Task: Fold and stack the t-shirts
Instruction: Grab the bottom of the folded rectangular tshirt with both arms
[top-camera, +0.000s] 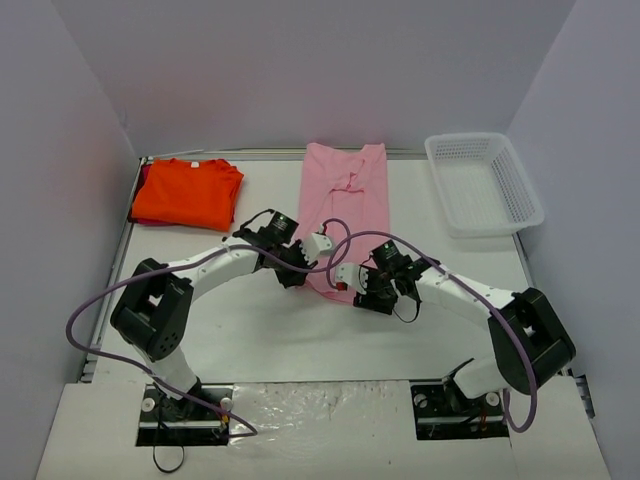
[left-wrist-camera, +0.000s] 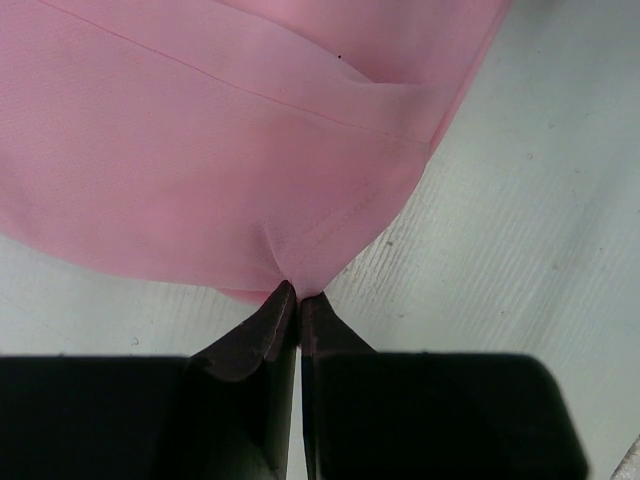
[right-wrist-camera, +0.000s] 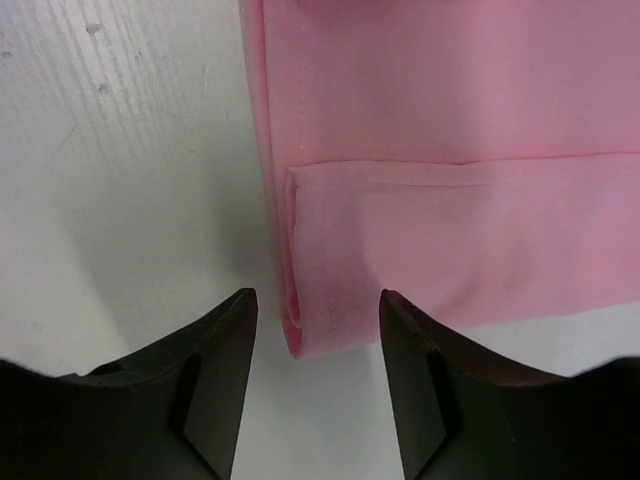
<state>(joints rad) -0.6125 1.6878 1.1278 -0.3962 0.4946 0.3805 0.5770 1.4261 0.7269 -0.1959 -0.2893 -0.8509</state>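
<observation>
The light pink t-shirt (top-camera: 348, 195) lies as a long narrow strip down the middle of the table, folded lengthwise. The bright orange t-shirt (top-camera: 187, 192) lies folded at the back left. My left gripper (top-camera: 293, 272) is shut on the pink shirt's near left corner; the left wrist view shows the hem (left-wrist-camera: 300, 262) pinched between the closed tips (left-wrist-camera: 297, 300). My right gripper (top-camera: 365, 297) is open at the near right corner. In the right wrist view its jaws stand either side of the folded corner (right-wrist-camera: 335, 320), with the gripper (right-wrist-camera: 317, 305) not touching it.
A white plastic mesh basket (top-camera: 483, 183) stands at the back right. Grey walls enclose the table on three sides. Purple cables loop from both arms over the near end of the pink shirt.
</observation>
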